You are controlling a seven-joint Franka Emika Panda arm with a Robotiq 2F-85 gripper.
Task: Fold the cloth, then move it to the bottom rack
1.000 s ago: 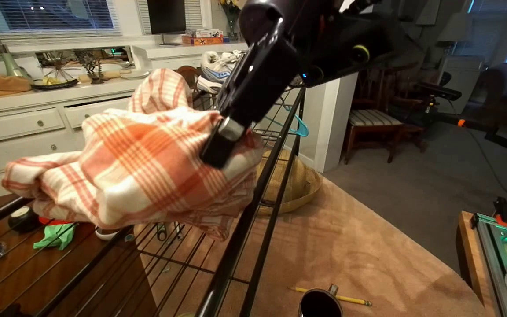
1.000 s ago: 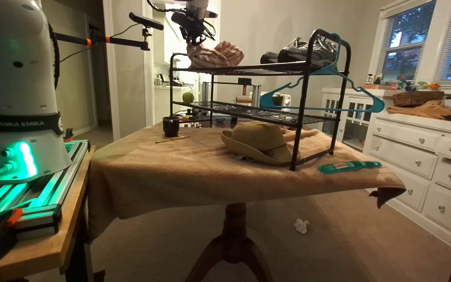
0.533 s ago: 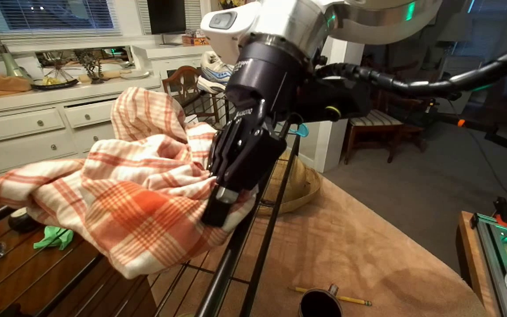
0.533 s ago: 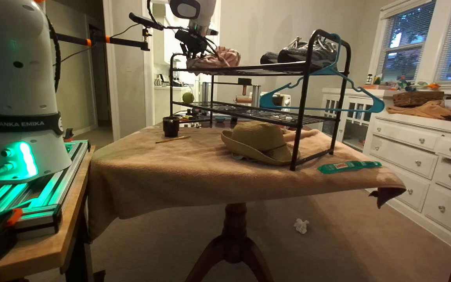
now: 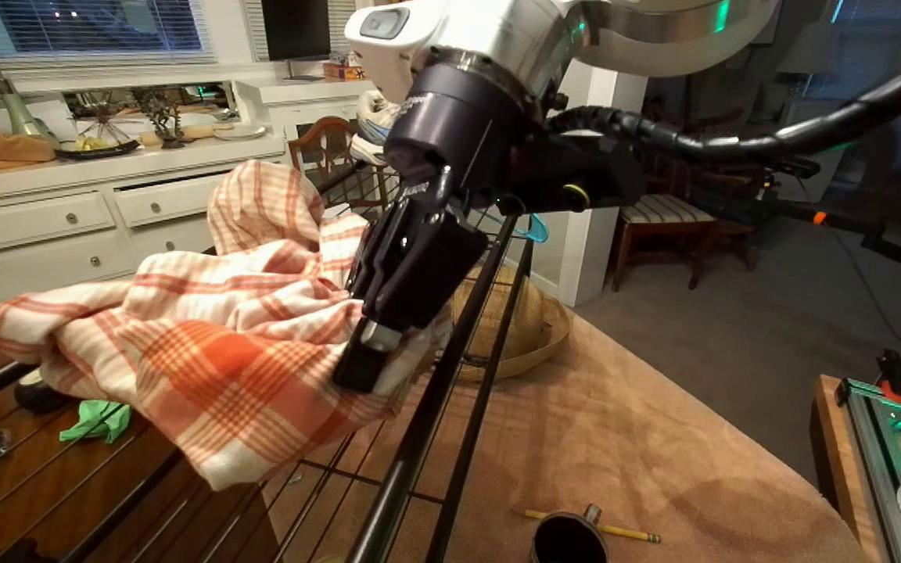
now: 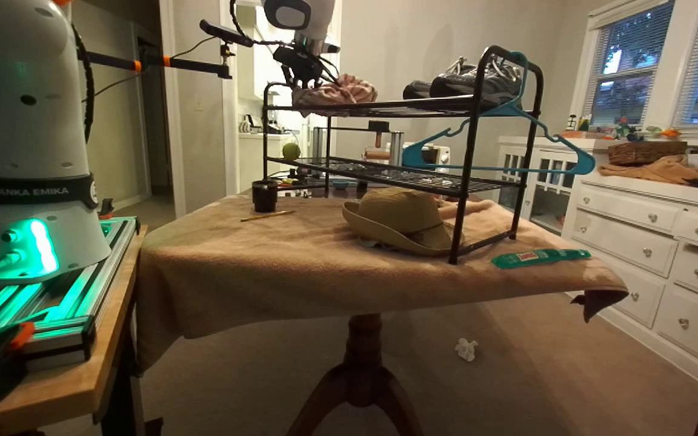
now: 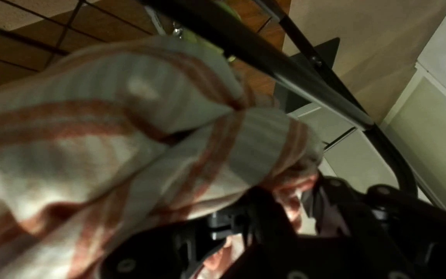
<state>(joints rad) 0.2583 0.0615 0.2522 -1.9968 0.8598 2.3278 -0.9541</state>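
The gripper (image 7: 295,199) is opening at the rumpled cloth (image 5: 231,352) on the top rack (image 6: 412,109), toward the far edge of the worktop (image 6: 222,239); folding seems unfinished; lowering remains.

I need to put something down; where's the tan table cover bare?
Bare cover: between the pencil and straw hat, and from the pencil to the robot-side table edge. Crowded: the rack's top shelf, with cloth, claw and shoes.

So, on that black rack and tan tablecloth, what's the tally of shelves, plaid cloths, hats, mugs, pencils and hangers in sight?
Rack shelves: 2
Plaid cloth: 1
Straw hat: 1
Dark mug: 1
Pencil: 1
Hanger: 1
Total: 7
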